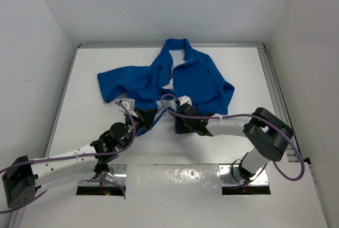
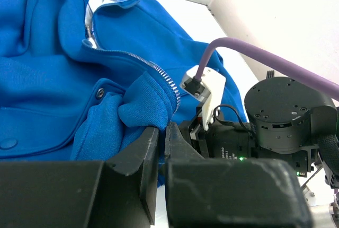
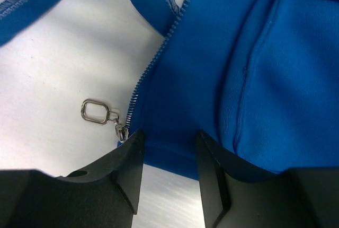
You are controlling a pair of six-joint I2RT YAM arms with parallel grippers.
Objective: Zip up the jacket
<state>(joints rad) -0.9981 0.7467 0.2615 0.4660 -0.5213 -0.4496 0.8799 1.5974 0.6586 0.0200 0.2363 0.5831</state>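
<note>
The royal-blue jacket (image 1: 198, 79) lies spread on the white table (image 1: 90, 127), collar at the far side, front open below the chest. My left gripper (image 1: 148, 121) is shut on a fold of the jacket's left bottom hem (image 2: 145, 103), beside the silver zipper teeth (image 2: 159, 71). My right gripper (image 1: 178, 123) is open, its jaws standing on either side of the right bottom hem (image 3: 175, 156). The zipper slider (image 3: 122, 131) with its silver ring pull (image 3: 97, 111) lies on the table just left of my right gripper's left finger (image 3: 132, 156).
White walls close in the table on the left, back and right. A metal plate (image 1: 175, 175) lies at the near edge between the arm bases. Purple cables (image 1: 228, 116) loop over both arms. The right wrist housing (image 2: 286, 116) sits close beside my left gripper.
</note>
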